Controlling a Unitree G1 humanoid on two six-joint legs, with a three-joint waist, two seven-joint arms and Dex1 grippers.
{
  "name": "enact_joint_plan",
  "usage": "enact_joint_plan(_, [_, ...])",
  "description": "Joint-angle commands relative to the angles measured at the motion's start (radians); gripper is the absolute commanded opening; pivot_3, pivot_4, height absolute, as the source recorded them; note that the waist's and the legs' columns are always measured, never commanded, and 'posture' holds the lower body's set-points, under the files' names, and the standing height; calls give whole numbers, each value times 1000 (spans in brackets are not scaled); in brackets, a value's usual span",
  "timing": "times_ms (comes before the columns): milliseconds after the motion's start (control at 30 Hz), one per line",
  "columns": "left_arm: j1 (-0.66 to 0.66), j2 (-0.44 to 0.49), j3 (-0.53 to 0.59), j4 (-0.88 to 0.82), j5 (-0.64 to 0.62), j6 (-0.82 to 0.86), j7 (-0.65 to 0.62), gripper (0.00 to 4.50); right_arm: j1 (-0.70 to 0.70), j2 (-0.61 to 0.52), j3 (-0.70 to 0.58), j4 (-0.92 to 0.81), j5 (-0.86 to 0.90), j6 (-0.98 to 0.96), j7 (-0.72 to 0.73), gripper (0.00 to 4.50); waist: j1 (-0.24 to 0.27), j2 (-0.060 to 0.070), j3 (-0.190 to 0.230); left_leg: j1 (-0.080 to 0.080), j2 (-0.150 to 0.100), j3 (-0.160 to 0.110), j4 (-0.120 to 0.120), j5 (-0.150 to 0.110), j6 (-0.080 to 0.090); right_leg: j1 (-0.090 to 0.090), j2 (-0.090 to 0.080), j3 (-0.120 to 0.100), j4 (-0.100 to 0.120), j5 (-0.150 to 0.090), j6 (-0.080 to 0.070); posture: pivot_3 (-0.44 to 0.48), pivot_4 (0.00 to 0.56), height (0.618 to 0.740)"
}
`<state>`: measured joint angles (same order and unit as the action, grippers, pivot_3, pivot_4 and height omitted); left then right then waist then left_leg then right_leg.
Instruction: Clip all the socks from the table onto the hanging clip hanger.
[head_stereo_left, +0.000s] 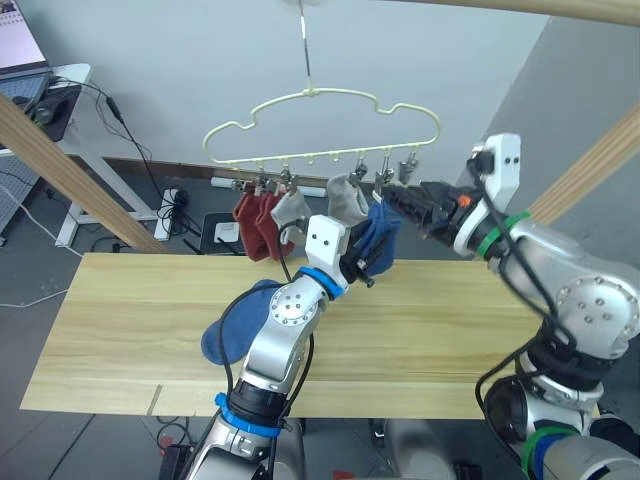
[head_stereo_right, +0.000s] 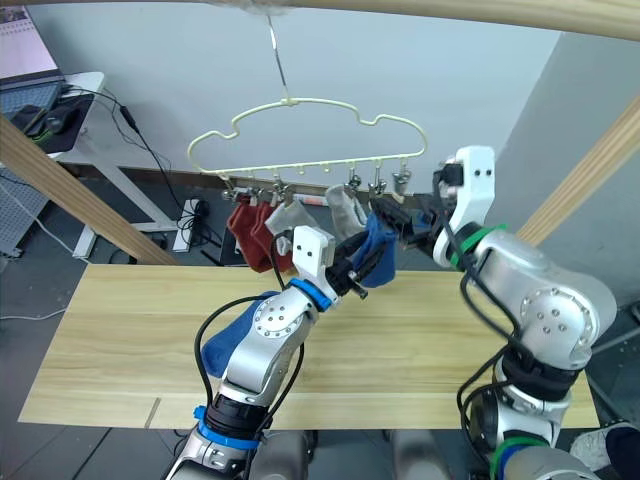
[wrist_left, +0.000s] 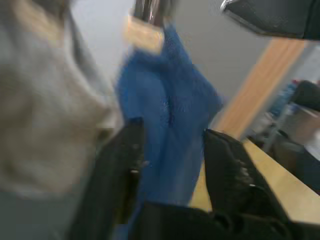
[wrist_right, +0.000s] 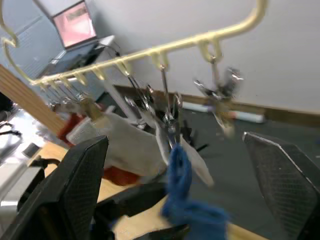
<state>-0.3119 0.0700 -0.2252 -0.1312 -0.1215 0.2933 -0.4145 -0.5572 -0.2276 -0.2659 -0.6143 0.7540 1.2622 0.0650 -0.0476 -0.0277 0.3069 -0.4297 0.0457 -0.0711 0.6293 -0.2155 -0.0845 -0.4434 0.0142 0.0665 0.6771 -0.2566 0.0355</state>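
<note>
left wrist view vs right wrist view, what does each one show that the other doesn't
Left wrist view alone: the right-hand wooden post, with clutter behind it.

Right wrist view alone: the clip hanger with its row of clips, one free clip at the end, the red socks, and the right gripper wide open.

Both: the left gripper with its fingers by the blue sock, a grey sock, the blue sock in its clip, and the table.
</note>
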Motion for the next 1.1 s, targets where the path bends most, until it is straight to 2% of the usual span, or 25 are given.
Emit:
enact_joint_plan(33, [49,63,40,-98,-68,81,-62,3135,79,-58,100,-52,-124,-176,28,4500,-9,0,0,0,0,0,0,0,0,-1,0,1,2,0,0,-7,280,740])
enact_joint_plan(100, [80,119,58,-149,-96,136,-92,3729,139,-98,164,-45,-208,-280,44,4500,-9,0,0,0,0,0,0,0,0,-1,0,1,2,0,0,7,278,740])
enact_joint_plan(200, [122,209,111,-231,-141,195,-129,3729,189,-97,209,-5,-319,-417,14,4500,-10,0,0,1,0,0,1,0,-1,-1,0,1,2,0,0,19,277,740])
enact_joint_plan(300, [143,306,174,-321,-198,215,-188,3760,205,-64,250,30,-409,-543,-10,3879,-9,0,0,1,0,1,1,1,-1,-1,0,1,2,0,0,45,275,740])
enact_joint_plan(400, [142,367,232,-380,-262,239,-224,3760,200,-27,298,63,-493,-622,-45,2877,-3,0,0,1,0,1,0,1,-1,-1,0,1,2,0,0,54,277,740])
enact_joint_plan(467, [135,394,258,-407,-298,253,-241,3760,196,12,307,79,-534,-677,-76,2877,1,0,0,1,0,1,0,1,-1,-1,0,1,1,0,0,64,279,740])
enact_joint_plan(567, [133,430,274,-441,-352,287,-265,3760,187,55,326,95,-585,-728,-100,2303,10,0,0,1,0,1,0,1,-1,-1,0,2,1,0,0,67,282,740])
enact_joint_plan(633, [136,442,282,-458,-383,300,-269,3760,181,76,341,104,-605,-742,-104,1685,15,0,0,1,0,1,0,1,-1,-1,0,2,0,0,0,68,283,740])
enact_joint_plan(900, [105,442,309,-522,-477,286,-269,3760,138,148,354,155,-661,-770,-120,1685,18,0,0,1,0,1,1,1,-1,-1,0,2,1,0,0,80,290,740])
enact_joint_plan(1100, [101,451,295,-513,-478,279,-258,3760,103,172,351,230,-689,-799,-110,1685,18,0,0,1,0,1,0,1,-1,-1,0,2,1,0,0,84,294,740])
